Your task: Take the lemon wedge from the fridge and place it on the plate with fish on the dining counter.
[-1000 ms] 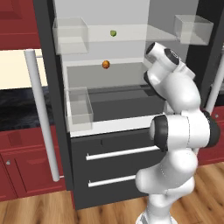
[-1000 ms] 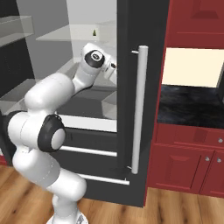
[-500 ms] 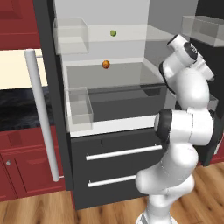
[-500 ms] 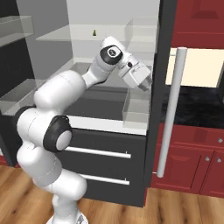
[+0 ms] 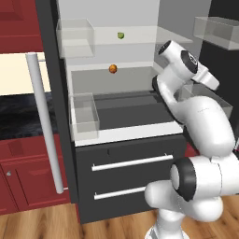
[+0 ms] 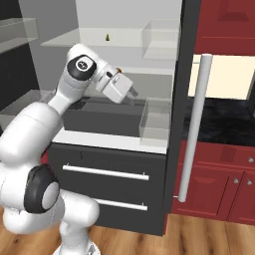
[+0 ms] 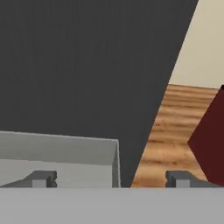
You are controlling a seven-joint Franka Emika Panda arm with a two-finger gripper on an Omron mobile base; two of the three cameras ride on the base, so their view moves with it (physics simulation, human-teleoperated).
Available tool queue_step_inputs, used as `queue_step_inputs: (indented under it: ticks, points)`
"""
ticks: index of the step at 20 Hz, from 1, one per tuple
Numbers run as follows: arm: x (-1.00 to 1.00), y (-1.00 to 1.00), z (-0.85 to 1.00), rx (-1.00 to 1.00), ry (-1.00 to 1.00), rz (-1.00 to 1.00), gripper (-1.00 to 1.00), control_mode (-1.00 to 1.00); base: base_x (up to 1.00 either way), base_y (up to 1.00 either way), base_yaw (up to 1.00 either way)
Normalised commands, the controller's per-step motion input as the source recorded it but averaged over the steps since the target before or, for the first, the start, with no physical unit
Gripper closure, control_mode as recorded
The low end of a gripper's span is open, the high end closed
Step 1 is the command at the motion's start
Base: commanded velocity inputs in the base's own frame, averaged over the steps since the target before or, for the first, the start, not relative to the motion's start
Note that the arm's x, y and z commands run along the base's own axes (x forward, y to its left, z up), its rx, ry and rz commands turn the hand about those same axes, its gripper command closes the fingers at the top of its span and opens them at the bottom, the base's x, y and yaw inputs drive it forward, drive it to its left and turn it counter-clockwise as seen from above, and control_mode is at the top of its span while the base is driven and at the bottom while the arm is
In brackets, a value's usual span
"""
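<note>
Fridge (image 5: 116,154) stands open, lemon wedge (image 5: 121,35) sits on the upper shelf above the orange ball (image 5: 112,68). Gripper (image 6: 130,93) is low by the door bin with jaws wide and empty; it should rise, aim at the wedge and avoid the ball.

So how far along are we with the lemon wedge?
Done: the fridge stands open. In hand: nothing; the hand is open and empty, beside a clear door bin. Left: grasp the lemon wedge on the upper shelf, above the orange ball, then carry it to the plate.

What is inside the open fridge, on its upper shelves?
A small green lemon wedge lies on the top shelf, an orange-brown ball on the shelf below. The arm covers part of the right side.
</note>
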Motion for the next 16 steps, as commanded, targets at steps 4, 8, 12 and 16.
queue_step_inputs:
  ticks: [4,8,12,16]
  points:
    - [-0.38,1.0,0.0,-0.03,0.08,0.55,-1.0,-1.0,0.0,0.0,0.0]
    - [-0.04,1.0,0.03,0.01,0.14,0.51,-1.0,-1.0,0.0,0.0,0.0]
    - [0.0,0.93,0.0,0.12,0.2,0.54,-1.0,-1.0,0.0,0.0,0.0]
    - [0.0,0.46,0.09,0.31,0.25,0.5,-1.0,-1.0,0.0,0.0,0.0]
